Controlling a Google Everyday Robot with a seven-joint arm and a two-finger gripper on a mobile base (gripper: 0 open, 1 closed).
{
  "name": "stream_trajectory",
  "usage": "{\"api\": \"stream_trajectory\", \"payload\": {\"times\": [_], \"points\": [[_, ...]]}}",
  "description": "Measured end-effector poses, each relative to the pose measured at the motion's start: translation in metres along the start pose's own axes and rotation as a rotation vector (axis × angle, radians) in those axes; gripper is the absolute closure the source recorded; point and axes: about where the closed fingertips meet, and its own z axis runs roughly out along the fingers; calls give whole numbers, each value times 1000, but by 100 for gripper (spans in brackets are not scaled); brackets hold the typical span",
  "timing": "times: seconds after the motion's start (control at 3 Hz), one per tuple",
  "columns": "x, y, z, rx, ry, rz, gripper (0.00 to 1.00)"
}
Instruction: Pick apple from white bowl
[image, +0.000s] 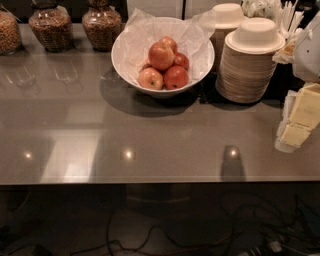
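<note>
The apple (161, 55), large, round and red-orange with a pale blush, sits on top of the pile in the white bowl (121, 62). The bowl stands at the back middle of the grey counter and has a crinkled white paper liner. Around the apple lie a smaller, yellower apple (151, 78) and darker red apples (176, 77). My gripper (292, 125) is at the right edge of the view. It hangs over the counter well to the right of the bowl and nearer the front. It is open and holds nothing.
Two stacks of tan disposable bowls (250, 65) stand right of the white bowl, between it and my gripper. Glass jars (50, 25) line the back left. White cutlery (282, 15) stands at the back right. The counter's front edge (150, 181) runs across; cables lie below it.
</note>
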Motion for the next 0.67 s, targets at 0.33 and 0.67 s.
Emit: {"api": "stream_trajectory", "payload": {"times": [0.33, 0.67], "points": [[0, 0, 0, 0, 0, 0, 0], [-8, -9, 10, 14, -83, 20, 0]]}}
